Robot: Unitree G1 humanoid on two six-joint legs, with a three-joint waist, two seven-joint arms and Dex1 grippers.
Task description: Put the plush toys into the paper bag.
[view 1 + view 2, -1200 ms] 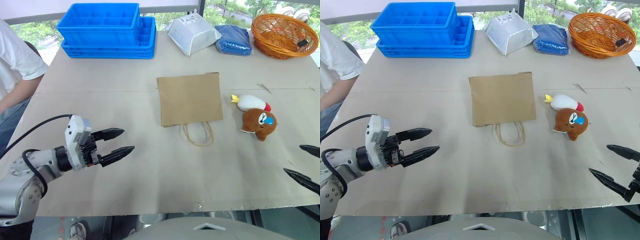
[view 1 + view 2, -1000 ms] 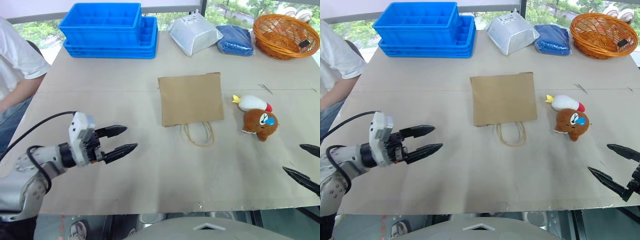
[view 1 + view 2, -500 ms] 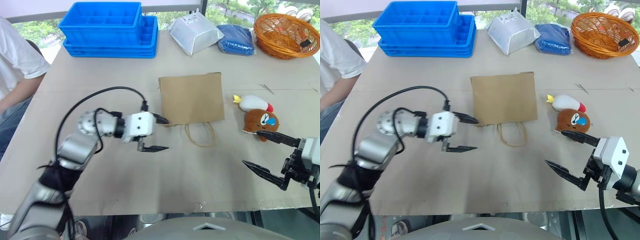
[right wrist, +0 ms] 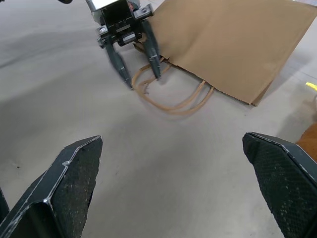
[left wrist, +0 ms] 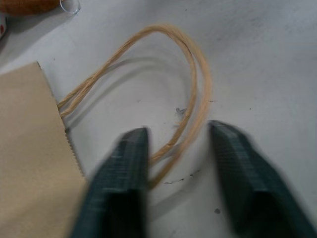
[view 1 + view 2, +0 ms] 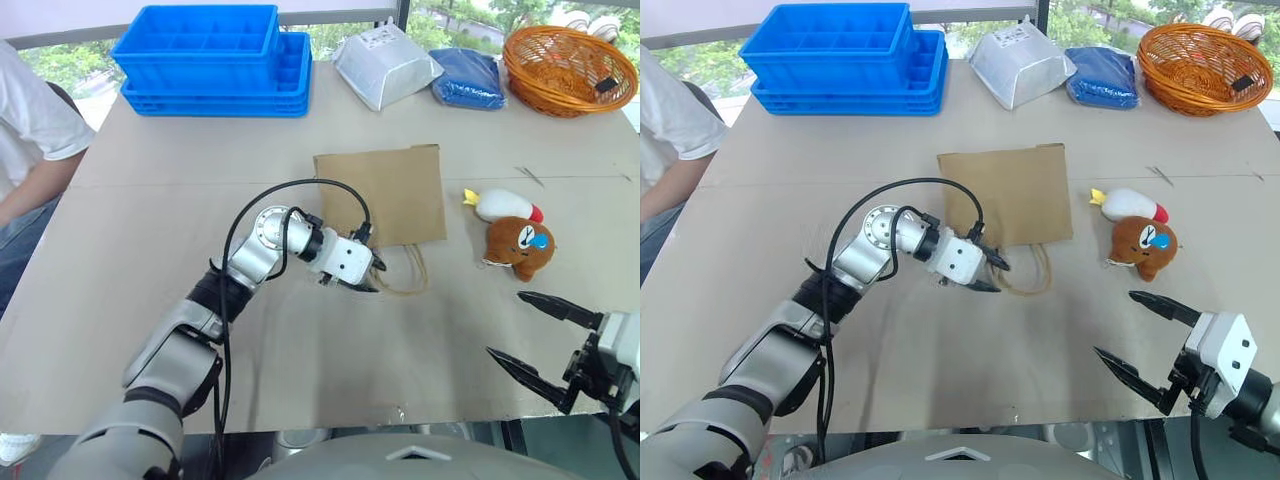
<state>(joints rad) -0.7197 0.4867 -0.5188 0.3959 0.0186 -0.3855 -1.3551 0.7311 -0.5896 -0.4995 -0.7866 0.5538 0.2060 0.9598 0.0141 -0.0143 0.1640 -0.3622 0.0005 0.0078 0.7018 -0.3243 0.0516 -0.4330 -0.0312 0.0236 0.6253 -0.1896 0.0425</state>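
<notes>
**Left fingers straddle the bag handles**

The left gripper (image 5: 181,183) has its fingers (image 5: 121,188) apart, one on each side of the tan cord handles (image 5: 190,94) of the paper bag (image 6: 383,195), not clamped on them. The right gripper (image 6: 540,338) waits wide open near the bench (image 6: 180,200) edge, holding nothing. The bag lies flat mid-bench. The white bird (image 6: 500,205) and brown bear (image 6: 520,247) lie touching, just right of it. The blue trays (image 6: 215,60) look empty; the orange basket (image 6: 565,65) holds a small dark item.
</notes>
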